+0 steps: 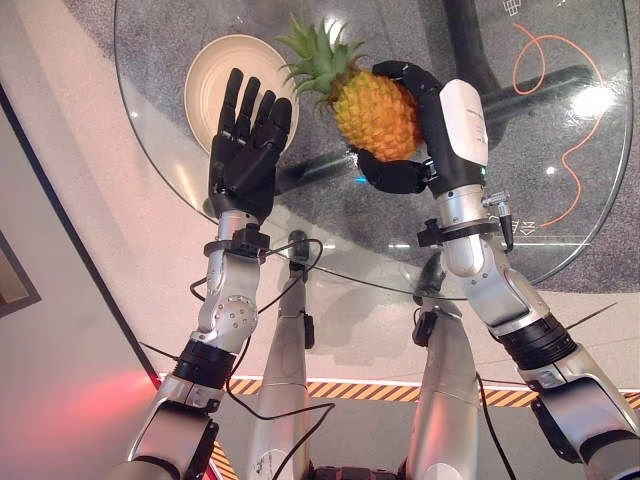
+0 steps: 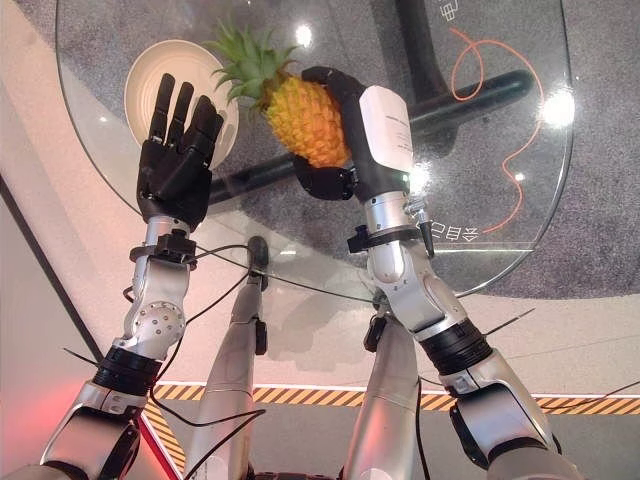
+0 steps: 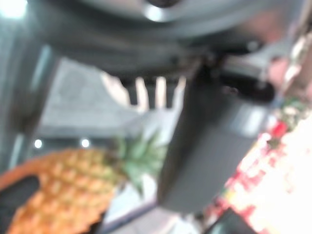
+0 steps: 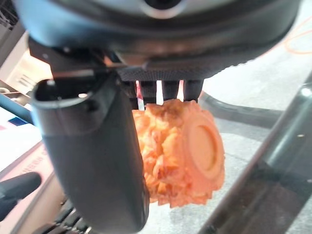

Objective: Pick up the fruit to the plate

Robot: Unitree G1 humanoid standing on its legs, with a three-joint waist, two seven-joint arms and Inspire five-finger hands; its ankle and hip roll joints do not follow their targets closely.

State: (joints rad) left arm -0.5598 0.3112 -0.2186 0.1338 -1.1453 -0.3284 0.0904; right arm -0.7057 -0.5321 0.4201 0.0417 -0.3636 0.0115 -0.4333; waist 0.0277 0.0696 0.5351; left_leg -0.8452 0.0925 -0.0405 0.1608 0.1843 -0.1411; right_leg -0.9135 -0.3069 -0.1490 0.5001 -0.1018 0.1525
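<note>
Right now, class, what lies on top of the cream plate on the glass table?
The plate shows bare cream surface. The open left hand covers its near edge, and the leaves of the pineapple, held in the right hand, overlap its right rim, hiding those parts.

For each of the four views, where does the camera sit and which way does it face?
Left eye view: on the head, looking down at the glass table, plate, both arms.
Right eye view: beside it, same scene.
Left wrist view: along the open left hand.
Right wrist view: along the right hand.
All share the pineapple, which the right hand grips.
</note>
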